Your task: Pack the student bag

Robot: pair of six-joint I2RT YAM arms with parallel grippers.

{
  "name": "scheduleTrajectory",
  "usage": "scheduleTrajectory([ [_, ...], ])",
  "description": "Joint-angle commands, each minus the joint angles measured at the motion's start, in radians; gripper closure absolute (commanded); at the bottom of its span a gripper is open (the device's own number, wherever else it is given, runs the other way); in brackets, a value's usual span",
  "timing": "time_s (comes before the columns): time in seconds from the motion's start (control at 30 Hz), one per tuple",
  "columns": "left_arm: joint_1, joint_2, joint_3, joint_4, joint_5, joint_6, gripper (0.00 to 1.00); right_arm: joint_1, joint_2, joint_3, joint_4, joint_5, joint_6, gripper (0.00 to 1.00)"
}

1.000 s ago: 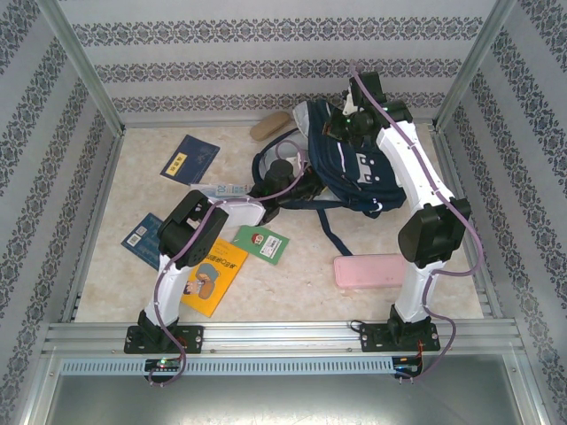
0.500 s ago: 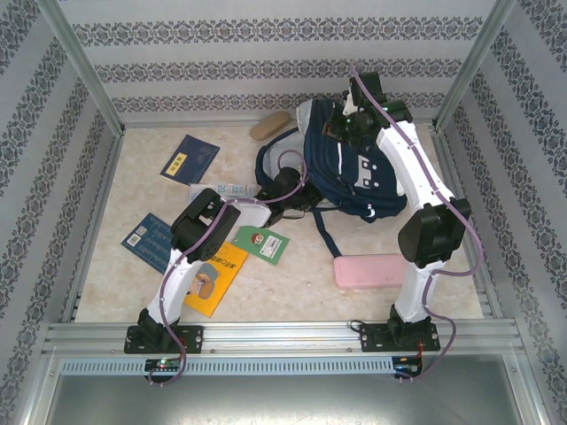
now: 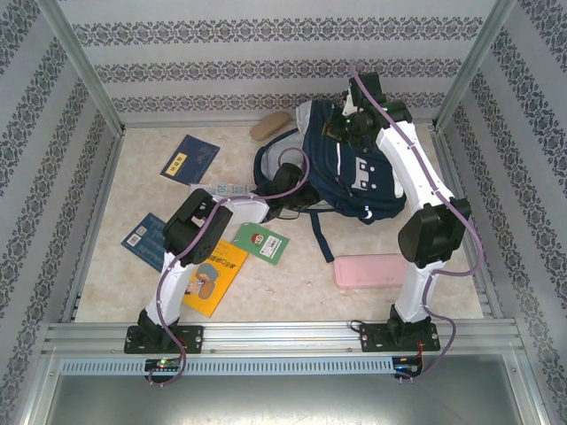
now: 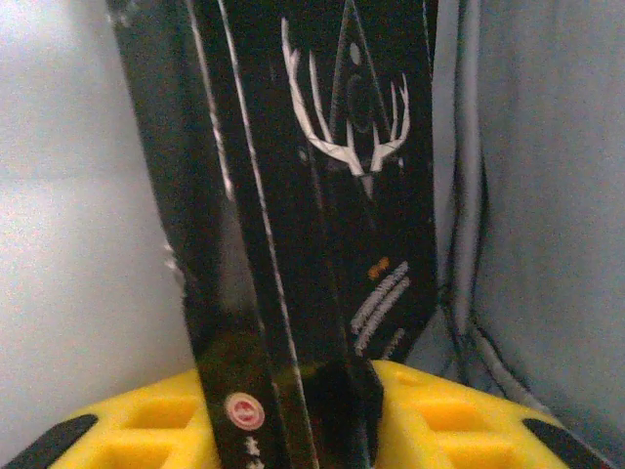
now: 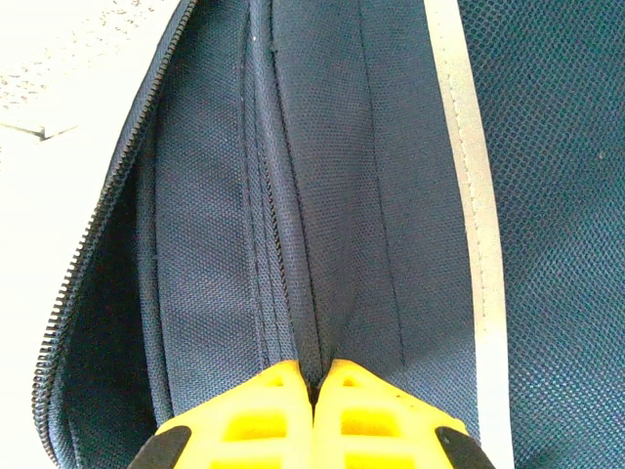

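The navy student bag [image 3: 350, 173] lies at the back of the table with its mouth facing left. My right gripper [image 3: 341, 124] is at its upper edge, and in the right wrist view it [image 5: 314, 376] is shut on a fold of navy fabric [image 5: 303, 244] beside the open zipper [image 5: 93, 264]. My left gripper [image 3: 285, 181] reaches into the bag's mouth. In the left wrist view it [image 4: 293, 386] is closing on a black book [image 4: 322, 195] with a white antler design, which stands upright between the yellow fingers [image 4: 459, 410] with pale lining around it.
A flat pink case [image 3: 370, 270] lies front right. Left of the bag lie a blue book [image 3: 189, 158], a second blue book [image 3: 142, 237], a yellow book [image 3: 211, 279], a green booklet [image 3: 260, 243] and a white carton [image 3: 221, 189]. A tan case [image 3: 268, 126] sits at the back wall.
The left arm's gripper moved down at the bag's mouth. The bag's body shifted slightly. The right arm held still.
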Motion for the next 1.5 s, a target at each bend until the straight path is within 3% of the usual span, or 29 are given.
scheduleTrajectory([
  [0.0,0.003,-0.032,0.056,-0.093,-0.020,0.074,0.85,0.003,-0.052,-0.002,0.067,-0.037,0.001,1.00],
  [0.03,0.002,-0.025,0.063,-0.088,-0.016,0.067,0.93,0.004,-0.051,-0.004,0.069,-0.041,0.003,1.00],
  [0.1,0.003,-0.010,0.078,-0.062,0.003,0.056,1.00,0.005,-0.051,-0.007,0.071,-0.050,0.004,1.00],
  [0.37,-0.012,0.130,0.294,-0.156,0.089,0.060,1.00,0.016,-0.032,0.004,0.065,-0.083,0.001,1.00],
  [0.47,-0.014,0.132,0.288,-0.169,0.079,0.062,0.99,0.015,-0.024,0.012,0.055,-0.080,-0.003,1.00],
  [0.6,-0.013,0.091,0.263,-0.232,0.051,0.110,0.59,0.009,-0.025,0.006,0.052,-0.076,-0.012,1.00],
  [0.7,-0.007,0.035,0.232,-0.290,0.015,0.154,0.40,0.003,-0.025,-0.008,0.059,-0.074,-0.019,1.00],
  [0.83,0.026,-0.058,0.162,-0.351,-0.010,0.178,0.23,-0.001,-0.027,-0.042,0.071,-0.070,-0.035,1.00],
  [0.97,0.062,-0.173,0.094,-0.459,-0.057,0.221,0.16,0.000,-0.019,-0.082,0.085,-0.071,-0.054,1.00],
  [1.0,0.070,-0.204,0.080,-0.490,-0.076,0.233,0.10,0.000,-0.017,-0.092,0.088,-0.070,-0.061,1.00],
  [1.27,0.187,-0.462,-0.072,-0.723,-0.219,0.308,0.06,0.032,0.008,-0.168,0.116,-0.012,-0.119,0.99],
  [1.4,0.289,-0.571,-0.123,-0.814,-0.272,0.377,0.05,0.071,0.032,-0.169,0.115,0.019,-0.144,0.73],
  [1.47,0.345,-0.598,-0.139,-0.848,-0.275,0.398,0.05,0.091,0.039,-0.165,0.122,0.033,-0.146,0.66],
])
